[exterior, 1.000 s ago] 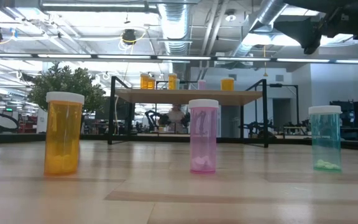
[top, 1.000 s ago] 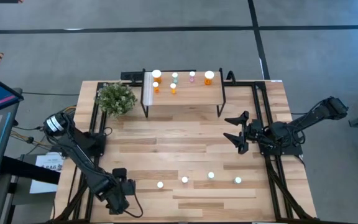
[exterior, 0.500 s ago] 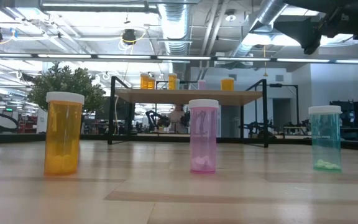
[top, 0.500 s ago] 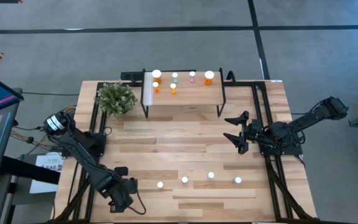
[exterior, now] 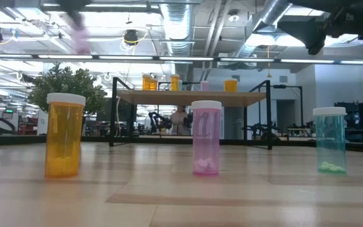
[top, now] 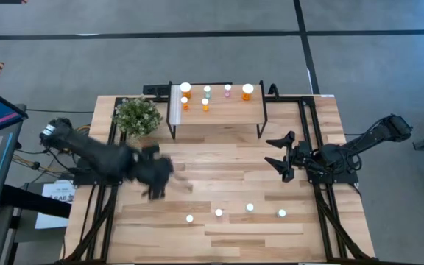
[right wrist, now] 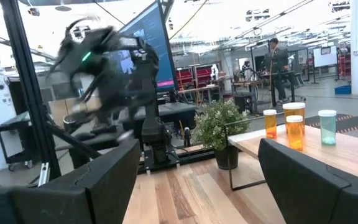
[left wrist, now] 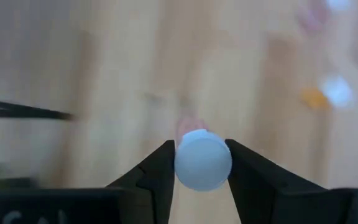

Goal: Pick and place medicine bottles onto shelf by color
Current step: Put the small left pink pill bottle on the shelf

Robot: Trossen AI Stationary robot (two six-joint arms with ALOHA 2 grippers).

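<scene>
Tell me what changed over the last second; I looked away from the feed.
The left end effector swung from the table's near-left corner up toward the middle, now shut on a white-capped, pinkish bottle. The right end effector stayed open and parked at the right side. The four bottles in the front row and those on the shelf did not move.

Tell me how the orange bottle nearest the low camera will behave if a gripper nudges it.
The orange bottle stands tall and narrow, so a high push would probably tip it. Being round, it would likely roll once down. Only a little fill shows at its bottom, so it is probably light.
</scene>
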